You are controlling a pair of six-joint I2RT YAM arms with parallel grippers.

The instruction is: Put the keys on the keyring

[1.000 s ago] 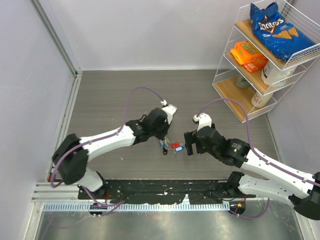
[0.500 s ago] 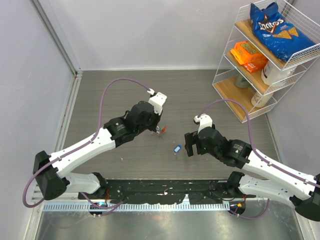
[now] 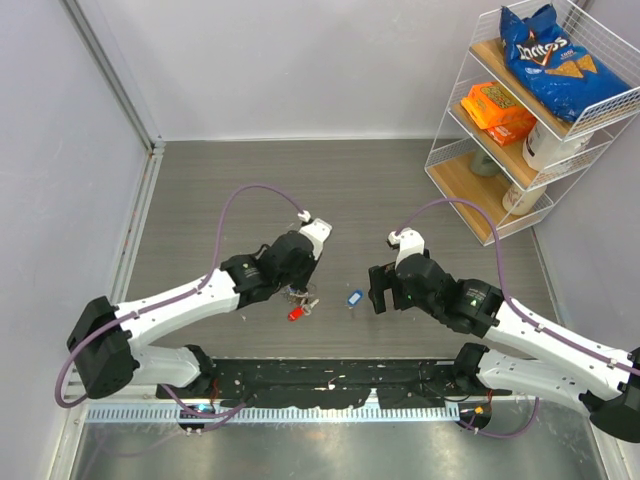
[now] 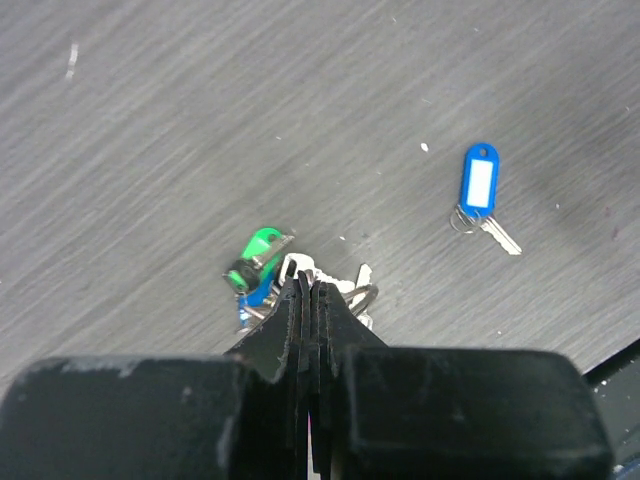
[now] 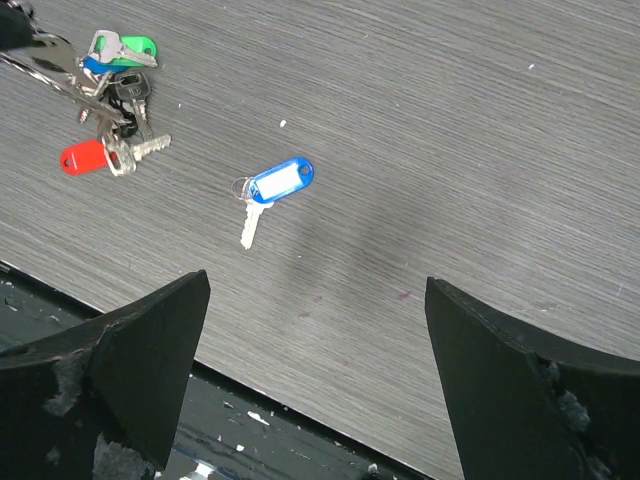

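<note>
My left gripper (image 3: 300,291) (image 4: 306,286) is shut on a bunch of keys at its keyring (image 4: 364,296). The bunch carries green (image 4: 257,249), blue and red (image 3: 294,313) tags and hangs low over the table; it also shows in the right wrist view (image 5: 112,75). A single key with a blue tag (image 3: 354,298) (image 4: 479,183) (image 5: 279,182) lies flat on the table between the arms, on its own small ring. My right gripper (image 3: 377,290) (image 5: 318,284) is open and empty, just right of that key and above the table.
A white wire shelf rack (image 3: 470,205) with a chip bag, an orange box and jars stands at the back right. The black base rail (image 3: 320,378) runs along the near table edge. Grey walls enclose the left and back.
My left arm carried the key bunch, with the red tag, away from the blue-tagged key, then to the near left. The blue-tagged key stays on the table. The right arm has not moved.
</note>
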